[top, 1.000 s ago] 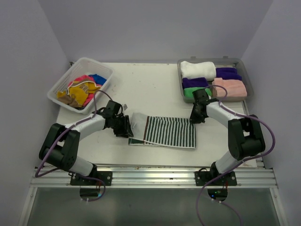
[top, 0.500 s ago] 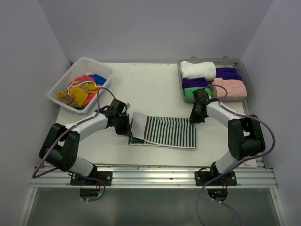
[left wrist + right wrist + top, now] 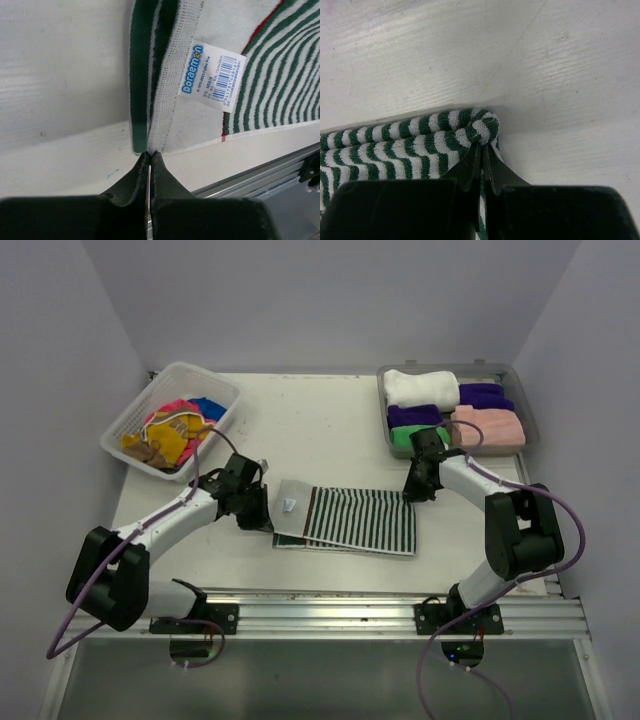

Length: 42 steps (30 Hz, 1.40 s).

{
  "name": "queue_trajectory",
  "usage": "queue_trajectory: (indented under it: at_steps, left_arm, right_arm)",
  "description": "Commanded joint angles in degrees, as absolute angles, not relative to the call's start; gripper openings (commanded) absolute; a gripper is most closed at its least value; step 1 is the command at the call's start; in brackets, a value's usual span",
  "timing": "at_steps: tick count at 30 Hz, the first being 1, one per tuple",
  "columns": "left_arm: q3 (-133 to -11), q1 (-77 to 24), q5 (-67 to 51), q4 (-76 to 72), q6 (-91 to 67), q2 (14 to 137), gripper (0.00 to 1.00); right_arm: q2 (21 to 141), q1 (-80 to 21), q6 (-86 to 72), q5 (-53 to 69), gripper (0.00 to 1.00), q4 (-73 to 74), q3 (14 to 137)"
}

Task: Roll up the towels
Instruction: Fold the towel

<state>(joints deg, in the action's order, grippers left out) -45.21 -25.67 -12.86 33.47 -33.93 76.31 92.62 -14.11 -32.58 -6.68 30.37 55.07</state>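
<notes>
A dark-green-and-white striped towel [image 3: 355, 521] lies flat at the table's front middle. Its left end is folded over, with the pale underside and a label [image 3: 212, 75] facing up. My left gripper [image 3: 263, 513] is at that left end, shut on the folded edge's corner [image 3: 150, 151]. My right gripper [image 3: 412, 491] is at the towel's far right corner, shut on a bunched bit of striped cloth [image 3: 482, 126]. More loose towels, yellow, pink and blue [image 3: 175, 430], lie in the basket.
The white lattice basket [image 3: 122, 426] stands at the back left. A grey tray [image 3: 530, 430] at the back right holds rolled towels: white [image 3: 420, 388], purple [image 3: 482, 393], pink [image 3: 490, 426], green [image 3: 403, 438]. A metal rail [image 3: 330, 615] runs along the front edge.
The left arm has stretched out and its elbow dropped leftward, with the gripper staying at the towel's left end. The folded-over pale flap lies slightly wider. The right arm has not moved.
</notes>
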Motion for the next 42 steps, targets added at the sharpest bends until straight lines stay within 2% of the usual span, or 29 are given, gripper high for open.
queue_trajectory:
  at_steps: [1, 13, 14, 16, 17, 18, 19, 21, 24, 26, 28, 29, 30, 42]
  left_arm:
    - [-41.58, -25.93, -11.07, 34.28, -35.51, 75.85, 0.0]
    - [-39.73, -25.84, -9.76, 33.66, -37.09, 75.59, 0.0]
    - [-39.99, -25.84, -10.1, 34.18, -37.0, 75.5, 0.08]
    - [-41.47, -25.93, -10.2, 35.06, -36.39, 75.41, 0.25]
    - [-42.27, -25.75, -9.76, 36.2, -36.3, 75.15, 0.3]
    - [-43.23, -25.84, -9.49, 36.82, -36.12, 74.8, 0.37]
    - [-45.42, -25.84, -9.14, 37.26, -36.12, 73.66, 0.43]
    - [-47.97, -25.84, -8.35, 38.32, -35.86, 72.52, 0.47]
    - [-53.08, -25.93, -8.43, 37.71, -35.68, 72.95, 0.47]
    - [-55.89, -26.01, -10.01, 35.61, -35.59, 74.96, 0.44]
    - [-58.61, -26.54, -10.98, 34.63, -35.77, 78.46, 0.41]
    - [-59.23, -26.89, -10.99, 33.5, -35.95, 79.7, 0.39]
    - [-59.76, -27.68, -11.16, 32.7, -36.38, 81.89, 0.37]
    - [-63.01, -27.16, -9.06, 24.79, -35.42, 100.61, 0.31]
  right_arm:
    - [92.73, -13.97, -33.05, -6.33, 0.0, 30.15, 56.25]
    - [91.14, -13.89, -32.87, -7.21, 0.01, 30.67, 55.46]
    - [90.97, -13.97, -32.87, -7.12, 0.02, 30.76, 55.63]
    - [90.0, -13.89, -32.78, -7.12, 0.13, 31.29, 55.81]
    - [89.48, -13.89, -32.7, -7.03, 0.18, 31.55, 55.9]
    - [88.6, -13.89, -32.52, -7.03, 0.28, 31.99, 55.99]
    - [87.03, -13.89, -32.35, -7.03, 0.32, 32.86, 56.07]
    - [84.91, -13.97, -32.52, -7.29, 0.44, 33.57, 56.16]
    - [81.92, -14.32, -33.31, -6.59, 0.48, 34.1, 56.16]
    - [81.13, -15.29, -33.66, -6.42, 0.44, 33.66, 56.34]
    - [81.47, -16.69, -34.01, -6.24, 0.31, 33.4, 56.51]
    - [82.52, -17.22, -34.01, -6.24, 0.19, 33.4, 56.69]
    - [83.14, -17.57, -34.19, -5.46, 0.01, 33.4, 56.78]
    - [92.37, -18.19, -34.01, -6.95, 0.0, 29.97, 51.34]
